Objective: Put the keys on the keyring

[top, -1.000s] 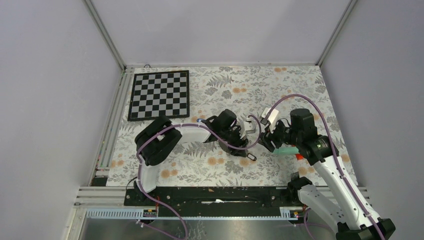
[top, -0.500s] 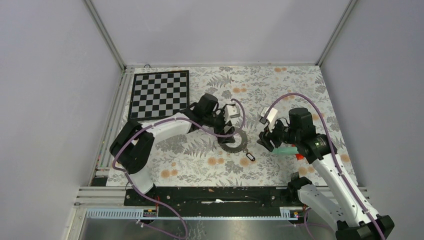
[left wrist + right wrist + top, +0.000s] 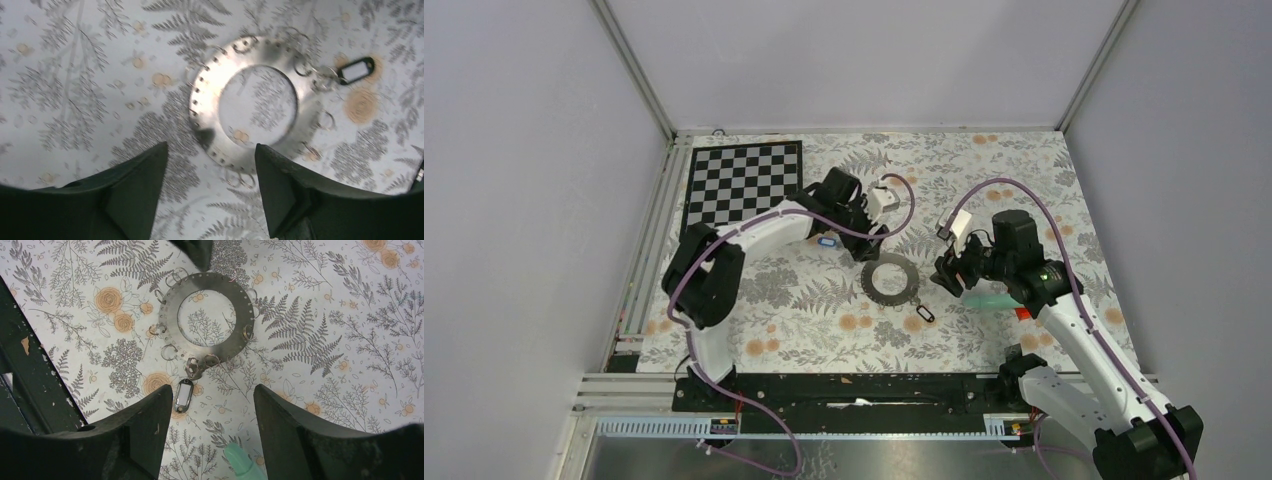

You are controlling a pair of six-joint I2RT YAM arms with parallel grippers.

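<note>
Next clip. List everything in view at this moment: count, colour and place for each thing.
keyring: one, grey metal hoop with small rings round its rim, mid-table between the grippers.
black-tagged key: one, black tag with pale centre, at the keyring's near edge, seemingly linked to it.
blue-tagged key: one, blue, on the cloth left of the keyring.
chequered board: one, black and white, far left corner.
teal stick: one, teal with a red piece, partly under the right arm.
tablecloth: one, white with floral print.
left gripper: one, black, open, empty.
right gripper: one, black, open, empty.
</note>
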